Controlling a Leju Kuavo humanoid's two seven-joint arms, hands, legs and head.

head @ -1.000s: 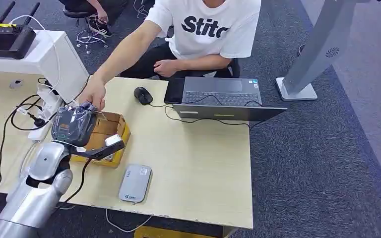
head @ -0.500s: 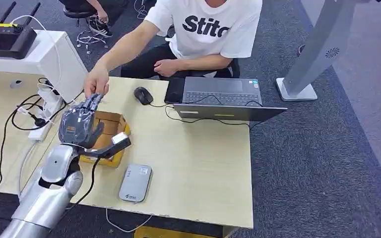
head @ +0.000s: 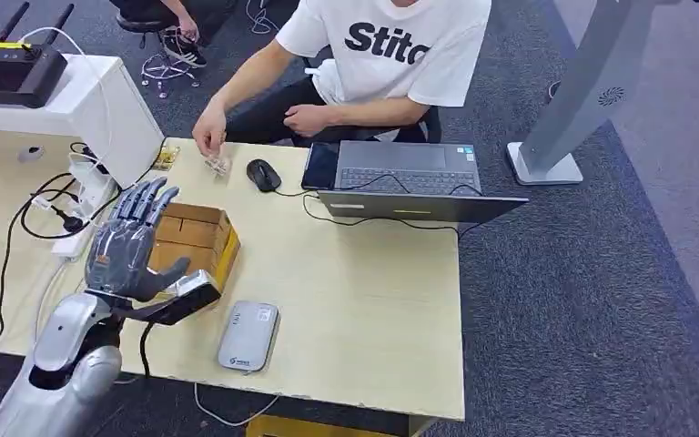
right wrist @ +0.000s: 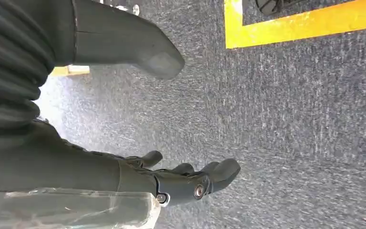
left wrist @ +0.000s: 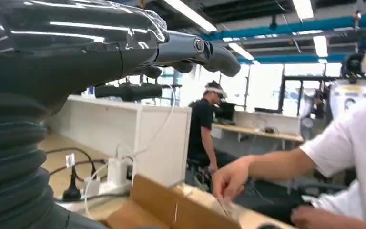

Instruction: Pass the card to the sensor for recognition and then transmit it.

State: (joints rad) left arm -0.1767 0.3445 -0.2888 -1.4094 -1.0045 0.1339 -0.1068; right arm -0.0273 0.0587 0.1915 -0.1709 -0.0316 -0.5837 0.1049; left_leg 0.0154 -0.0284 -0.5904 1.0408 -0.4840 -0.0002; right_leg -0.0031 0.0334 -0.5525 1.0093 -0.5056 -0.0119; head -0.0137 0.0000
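My left hand hovers over the near left part of an open cardboard box, fingers spread and straight, holding nothing. The left wrist view looks along those fingers toward the person. The person's hand is at the table's far edge and holds a small pale card by its tip, close to the mouse. The same person's hand hangs beyond the box's flap. A grey flat sensor lies near the front edge, right of my left hand. My right hand hangs over the carpet, fingers apart.
An open laptop sits at the far right of the wooden table, its cable trailing to the mouse. A power strip with cables lies at the left. A white cabinet carries a router. A grey stand is on the carpet.
The person's hand has drawn back from my left hand to the far table edge with the card. My left hand's fingers have straightened and the hand has pulled back toward me.
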